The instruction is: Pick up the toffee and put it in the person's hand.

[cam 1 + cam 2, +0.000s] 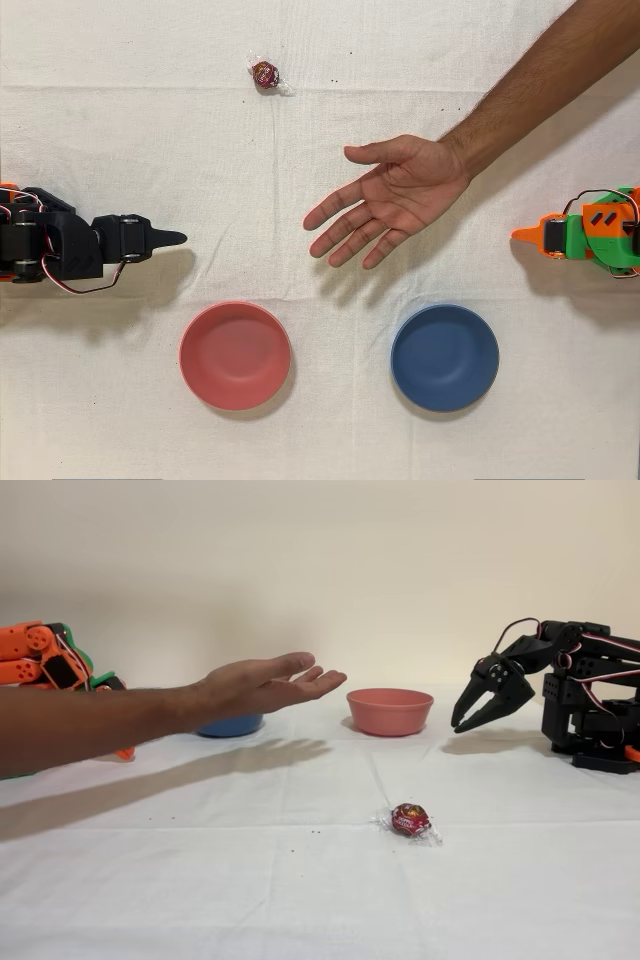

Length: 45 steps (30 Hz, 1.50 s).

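The toffee [266, 74] lies on the white tablecloth [330, 260] near the top edge of the overhead view, alone, well apart from everything else; in the fixed view it [410, 820] sits in the foreground, its clear wrapper twisted at both ends. The person's hand [395, 195] hovers above the cloth near the middle, palm up and fingers spread, its forearm reaching in from the upper right of the overhead view; in the fixed view the hand [265, 683] is held level above the table and casts a shadow below. The black arm's gripper [487, 702] hangs off the cloth at the right of the fixed view, tilted downward, its two fingers parted a little and grasping nothing. Beyond the hand stand a red bowl [235, 355] and a blue bowl [444, 357], side by side. The orange arm [590, 232] stands idle
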Each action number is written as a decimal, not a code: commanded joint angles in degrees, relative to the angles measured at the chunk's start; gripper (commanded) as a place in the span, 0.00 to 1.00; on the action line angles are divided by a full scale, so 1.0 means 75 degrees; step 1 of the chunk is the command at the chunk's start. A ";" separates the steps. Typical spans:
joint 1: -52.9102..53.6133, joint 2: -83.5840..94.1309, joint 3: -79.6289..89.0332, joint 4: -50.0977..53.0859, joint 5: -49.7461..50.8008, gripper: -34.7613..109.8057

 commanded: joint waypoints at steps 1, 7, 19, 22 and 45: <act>0.0176 -0.0574 -0.0316 -0.0480 0.0035 0.24; 0.0141 -0.2461 -0.1664 -0.1395 0.0176 0.24; -0.0703 -0.4922 -0.4875 -0.1301 0.0152 0.24; -0.0961 -0.5672 -0.5508 -0.1207 0.0293 0.24; -0.3258 -1.1449 -1.0102 -0.0855 0.0480 0.26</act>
